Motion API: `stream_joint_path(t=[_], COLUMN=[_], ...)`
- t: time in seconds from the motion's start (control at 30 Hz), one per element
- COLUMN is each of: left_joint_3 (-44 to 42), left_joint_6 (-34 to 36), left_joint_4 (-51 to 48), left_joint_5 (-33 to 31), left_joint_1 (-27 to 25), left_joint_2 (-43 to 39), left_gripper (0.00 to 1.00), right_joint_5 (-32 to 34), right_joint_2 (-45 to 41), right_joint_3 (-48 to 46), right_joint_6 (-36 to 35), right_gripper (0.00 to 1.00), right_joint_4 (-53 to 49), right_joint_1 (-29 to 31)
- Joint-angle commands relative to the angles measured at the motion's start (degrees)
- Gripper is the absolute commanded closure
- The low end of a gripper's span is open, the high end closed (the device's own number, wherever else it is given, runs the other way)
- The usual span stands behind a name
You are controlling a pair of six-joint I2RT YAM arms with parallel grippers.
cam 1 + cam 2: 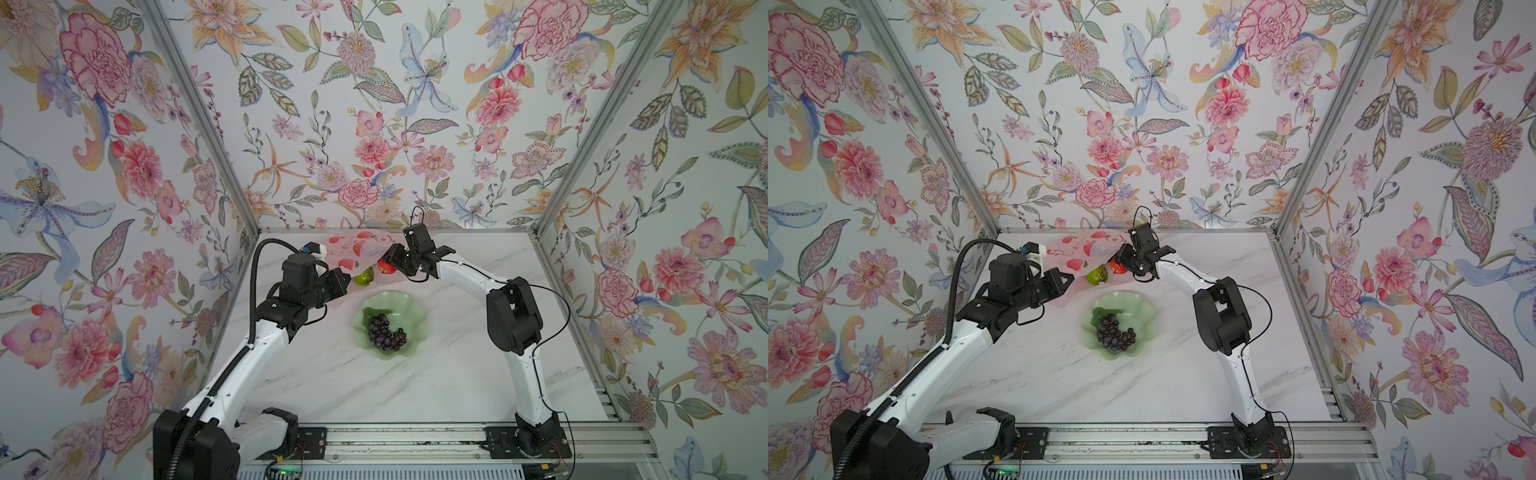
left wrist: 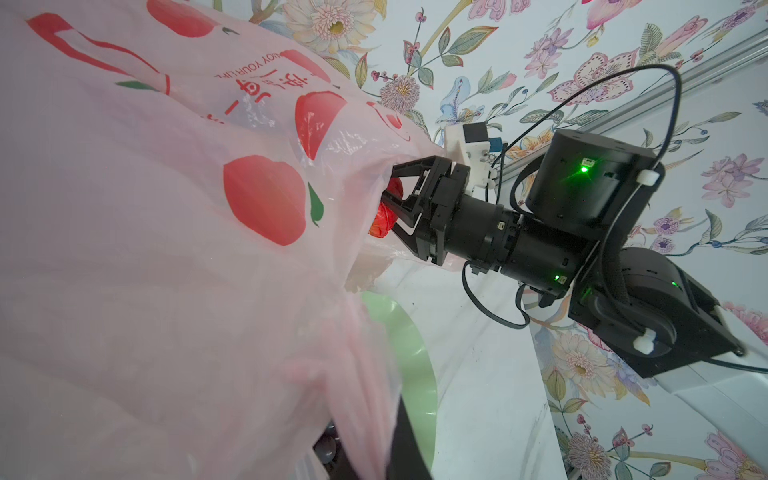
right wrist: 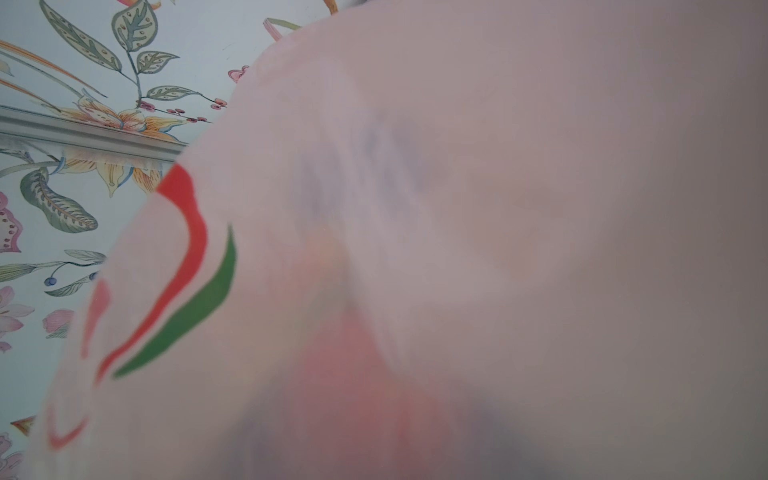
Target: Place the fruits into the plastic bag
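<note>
The pink plastic bag (image 1: 357, 249) (image 1: 1084, 249) lies at the back of the marble table, mouth facing right. My left gripper (image 1: 347, 279) (image 1: 1068, 281) is shut on its lower edge; the film bunches at that gripper (image 2: 374, 457). At the mouth, my right gripper (image 1: 392, 259) (image 2: 390, 195) is shut on a red fruit (image 1: 385, 267) (image 2: 382, 224). A bumpy green fruit (image 1: 364, 277) (image 1: 1097, 275) sits at the bag's mouth. Dark purple grapes (image 1: 386, 331) (image 1: 1115, 332) lie in the dish. Bag film (image 3: 457, 208) covers the right wrist view and hides those jaws.
A pale green scalloped dish (image 1: 409, 307) (image 2: 399, 332) stands mid-table, just in front of the bag. Floral walls with aluminium posts (image 1: 208, 124) enclose the table on three sides. A metal rail (image 1: 415, 440) carrying both arm bases runs along the front edge.
</note>
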Motion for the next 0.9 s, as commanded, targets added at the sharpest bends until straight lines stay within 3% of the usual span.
stream_joint_path(t=[0.0,0.1,0.37,0.57,0.87], left_joint_3=[0.72,0.63,0.55,0.24,-0.52], left_joint_6=[0.68,0.45,0.18,-0.04,-0.70], left_joint_4=[1.44,1.71,1.98,2.11,2.94], left_joint_5=[0.66,0.91,0.83,0.82,1.09], left_joint_1=[-0.41,-0.42,-0.36,-0.03,0.34], left_joint_2=[-0.85,-0.49,-0.31,-0.60,-1.00], left_gripper=[1.00,1.00,1.00,1.00,1.00], right_joint_5=[1.41,-0.16,-4.56,-6.22,-6.95], right_joint_2=[2.45,3.71,3.39,0.15,-9.67], right_joint_3=[1.26,2.87,4.17,4.00,-1.21], right_joint_6=[1.44,1.87,1.82,-0.55,-11.20], right_gripper=[0.40,0.29,0.13,0.13,0.14], right_joint_4=[-1.42,-1.15,3.25,1.69,-12.72], right_joint_1=[-0.32,-0.49,-0.82,-0.80,0.49])
